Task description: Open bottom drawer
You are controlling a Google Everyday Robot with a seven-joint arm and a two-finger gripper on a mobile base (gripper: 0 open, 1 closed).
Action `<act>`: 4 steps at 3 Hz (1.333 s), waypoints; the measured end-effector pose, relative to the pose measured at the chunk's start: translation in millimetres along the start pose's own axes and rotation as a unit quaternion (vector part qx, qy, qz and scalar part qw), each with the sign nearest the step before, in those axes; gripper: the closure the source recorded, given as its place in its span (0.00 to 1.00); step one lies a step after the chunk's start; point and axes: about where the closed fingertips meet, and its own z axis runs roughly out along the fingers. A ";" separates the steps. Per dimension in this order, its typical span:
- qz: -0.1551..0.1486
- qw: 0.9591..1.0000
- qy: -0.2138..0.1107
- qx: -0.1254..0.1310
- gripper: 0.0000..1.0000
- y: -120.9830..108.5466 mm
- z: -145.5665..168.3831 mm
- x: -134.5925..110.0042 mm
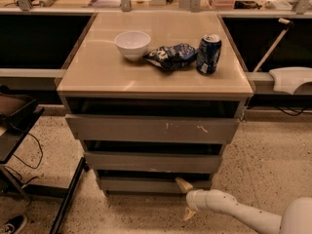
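The bottom drawer point(141, 185) is the lowest and narrowest of three flat grey fronts under the tan cabinet top; a dark gap shows above its upper edge. My gripper point(186, 199) is at the drawer's right part, low near the floor. Its upper pale fingertip point(183, 184) reaches up to the drawer's top edge, and the lower one point(188, 214) hangs below the front. The fingers stand apart with the drawer front between them. My white arm point(234, 211) comes in from the lower right.
On the cabinet top point(97, 72) stand a white bowl point(132, 44), a crumpled chip bag point(170, 56) and a blue soda can point(208, 53). A black cart point(14, 126) with a leg stands at left. A counter with a white object point(291, 78) is at right.
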 end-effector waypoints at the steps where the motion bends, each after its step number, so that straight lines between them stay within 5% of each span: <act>1: 0.003 0.999 0.009 0.030 0.00 -39.3 13.6 1.5; 3: 0.002 0.999 0.028 0.021 0.00 -37.9 25.1 7.5; 4: 0.039 0.996 0.071 0.024 0.00 -44.8 58.2 38.8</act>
